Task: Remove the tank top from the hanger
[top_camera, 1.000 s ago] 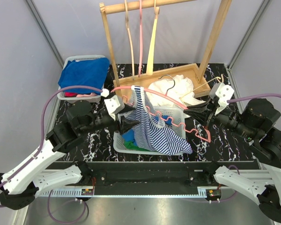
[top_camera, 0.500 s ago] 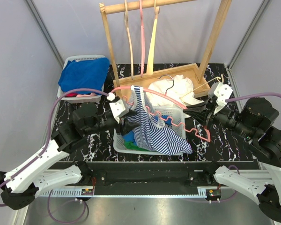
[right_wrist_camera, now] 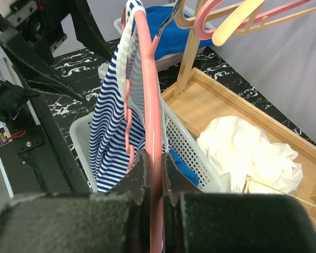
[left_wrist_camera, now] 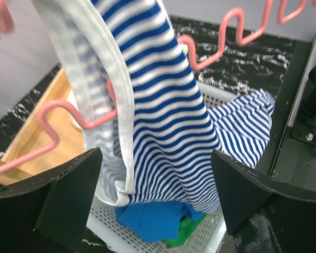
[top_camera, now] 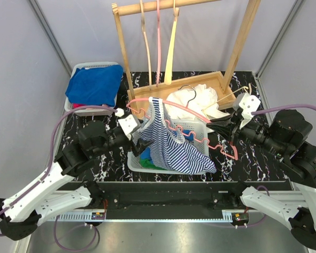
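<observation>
Tank top (top_camera: 171, 147), blue-and-white striped, hangs by one strap from the far-left end of the pink hanger (top_camera: 185, 113). Its body drapes down into the white mesh basket (top_camera: 198, 126) at mid-table, and the hem spills over the basket's near-right corner.

The hanger is tilted, high at the far left and low at the near right, above the basket.

Right gripper (top_camera: 221, 128): the right wrist view shows its fingers (right_wrist_camera: 140, 176) pinched tight on the hanger's straight top bar (right_wrist_camera: 154, 121), with no gap visible.

Left gripper (top_camera: 141, 143) sits at the basket's left side, level with the hanging cloth. In the left wrist view its fingers (left_wrist_camera: 68, 200) are spread wide. The striped fabric (left_wrist_camera: 163, 121) fills the space between them, but I cannot tell whether it touches either finger. The hanger's wavy lower bar (left_wrist_camera: 210, 47) crosses behind the fabric.

Blue cloth (top_camera: 145, 154) lies in the basket under the tank top, with a bit of green beside it.

Far side: wooden rack (top_camera: 122, 47) with spare hangers, and white cloth (top_camera: 200, 97) lying in its wooden tray (top_camera: 224, 100).

Far left: grey bin (top_camera: 76, 108) heaped with blue fabric.
</observation>
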Controlling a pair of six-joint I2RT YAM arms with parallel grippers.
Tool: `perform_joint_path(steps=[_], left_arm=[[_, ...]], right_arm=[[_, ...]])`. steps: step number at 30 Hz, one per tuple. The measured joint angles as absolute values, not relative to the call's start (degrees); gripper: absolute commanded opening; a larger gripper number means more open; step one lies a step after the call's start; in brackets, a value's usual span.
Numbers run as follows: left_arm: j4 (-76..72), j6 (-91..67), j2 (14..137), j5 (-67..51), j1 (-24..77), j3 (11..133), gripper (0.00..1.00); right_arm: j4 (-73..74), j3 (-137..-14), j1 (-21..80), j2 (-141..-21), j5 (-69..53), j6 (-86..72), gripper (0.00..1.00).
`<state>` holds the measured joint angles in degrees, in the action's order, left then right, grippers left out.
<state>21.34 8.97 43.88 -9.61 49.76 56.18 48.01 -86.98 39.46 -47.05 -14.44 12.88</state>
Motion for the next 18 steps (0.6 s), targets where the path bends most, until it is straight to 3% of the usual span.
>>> perform_joint_path(steps=[5,6,8,9,11,18], left_arm=[[21.9,9.6,45.1,-9.5,49.8,54.4,0.65],[21.9,9.9,45.2,-9.5,49.8,54.2,0.48],[21.8,10.7,45.2,-9.6,49.8,53.9,0.32],[21.8,10.4,45.3,-9.6,49.7,53.9,0.17],[21.2,10.7,45.6,-9.6,49.7,53.9,0.02],[20.8,11.9,47.5,-9.6,49.7,54.3,0.00]], right_arm=[[48.3,-87.6,39.5,-47.0,-14.5,12.8,0.00],[48.4,-87.7,39.5,-46.9,-14.5,12.8,0.00],[48.4,-87.9,39.5,-46.6,-14.7,12.6,0.00],[48.4,-87.9,39.5,-46.5,-14.7,12.5,0.00],[48.6,-88.3,39.5,-46.3,-15.0,12.3,0.00],[49.8,-88.6,39.5,-46.3,-15.9,12.2,0.00]])
